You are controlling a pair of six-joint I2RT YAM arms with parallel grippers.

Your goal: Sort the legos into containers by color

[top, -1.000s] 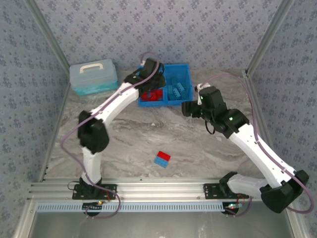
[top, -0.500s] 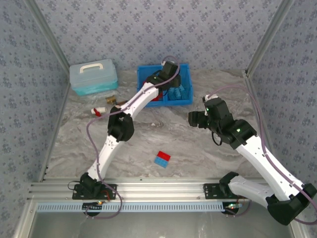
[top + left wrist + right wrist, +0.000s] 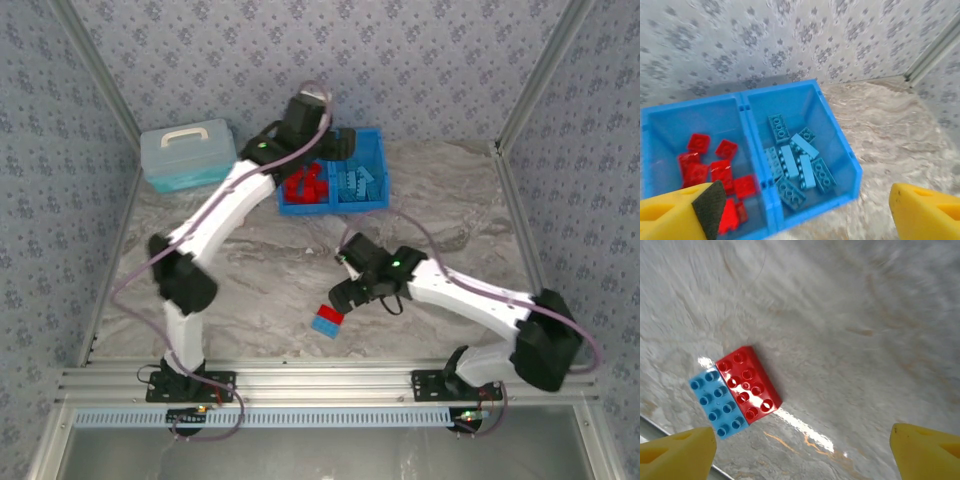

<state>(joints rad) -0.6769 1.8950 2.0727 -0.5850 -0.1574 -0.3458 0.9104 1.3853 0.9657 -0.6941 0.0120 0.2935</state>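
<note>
As the top external camera shows, the blue bin (image 3: 332, 208) stands at the far side of the bench (image 3: 250, 270). Its left compartment (image 3: 287, 193) holds red legos (image 3: 305, 187) and its right compartment (image 3: 378, 180) holds light blue legos (image 3: 358, 183). Two bricks lie on the bench, well apart from the bin and touching each other: one red brick (image 3: 331, 316) and one light blue brick (image 3: 324, 327). The left pincer (image 3: 340, 147) hovers over the bin. The right pincer (image 3: 341, 296) hangs just beside the two loose bricks.

From the left wrist camera, the left pincer (image 3: 805, 200) is released, its fingers (image 3: 675, 217) spread wide with nothing between them. Below it, the centre divider (image 3: 752, 150) separates the two colours, and no mixing is visible.

From the right wrist camera, the right pincer (image 3: 802, 440) is likewise released and empty. The red brick (image 3: 747, 385) and the light blue brick (image 3: 717, 402) sit side by side on the bench beneath it.

Judgement: sorting is nearly complete. Two placements are left, the red brick to the left compartment and the light blue brick to the right compartment.
</note>
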